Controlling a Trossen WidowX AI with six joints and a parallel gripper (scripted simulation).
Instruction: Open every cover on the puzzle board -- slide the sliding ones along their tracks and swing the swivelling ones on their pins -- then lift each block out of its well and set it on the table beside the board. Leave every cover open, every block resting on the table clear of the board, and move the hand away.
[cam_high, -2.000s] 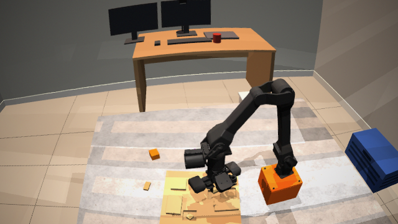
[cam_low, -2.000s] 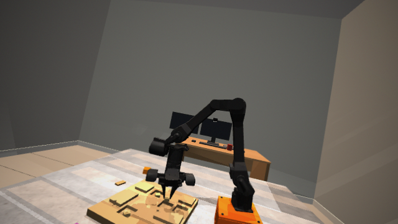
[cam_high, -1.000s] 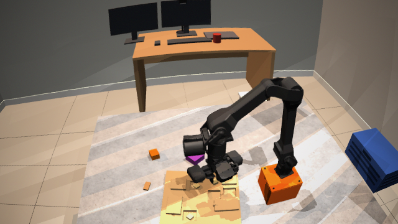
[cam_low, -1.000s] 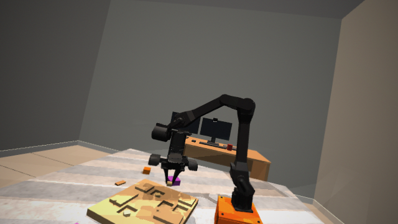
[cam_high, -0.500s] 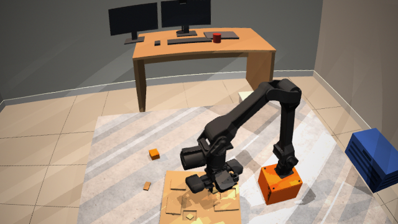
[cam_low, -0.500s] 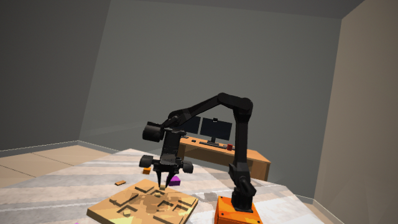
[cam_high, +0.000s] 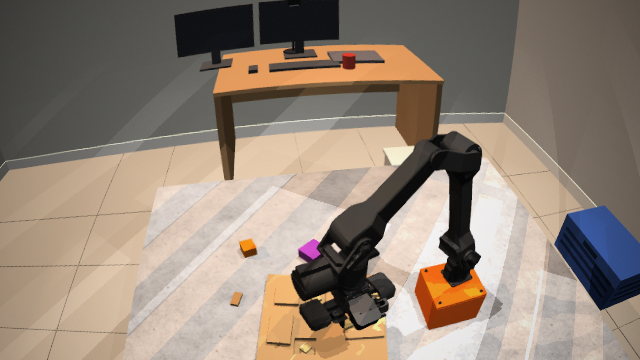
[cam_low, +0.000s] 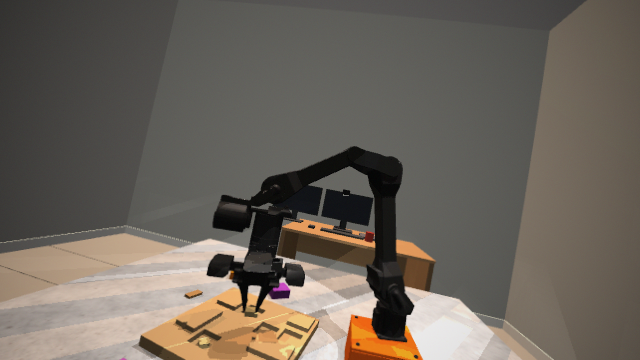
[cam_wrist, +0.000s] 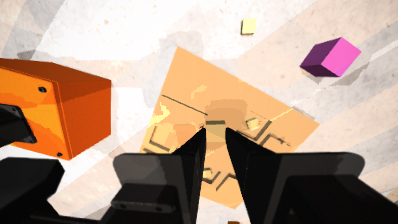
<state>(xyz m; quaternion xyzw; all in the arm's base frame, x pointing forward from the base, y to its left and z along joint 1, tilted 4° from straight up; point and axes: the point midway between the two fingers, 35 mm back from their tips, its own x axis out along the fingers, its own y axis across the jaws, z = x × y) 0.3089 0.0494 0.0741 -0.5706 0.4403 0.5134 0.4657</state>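
The 1 gripper (cam_high: 345, 322) (cam_low: 251, 310) (cam_wrist: 215, 131) grips 1 small tan block (cam_low: 251, 312) (cam_wrist: 215, 132) above the puzzle board (cam_high: 275, 312) (cam_low: 165, 336) (cam_wrist: 187, 75), left of the orange base (cam_high: 452, 305) (cam_low: 367, 340) (cam_wrist: 87, 120).

wooden desk (cam_high: 310, 84) (cam_low: 405, 251) beyond tabletop (cam_high: 200, 225) (cam_low: 120, 305) (cam_wrist: 135, 30) far edge | on it: two monitors (cam_high: 299, 22) (cam_low: 347, 207), keyboard (cam_high: 304, 66) (cam_low: 342, 233), red mug (cam_high: 349, 61) (cam_low: 369, 236) | blue cabinet (cam_high: 607, 242) off right edge, top view
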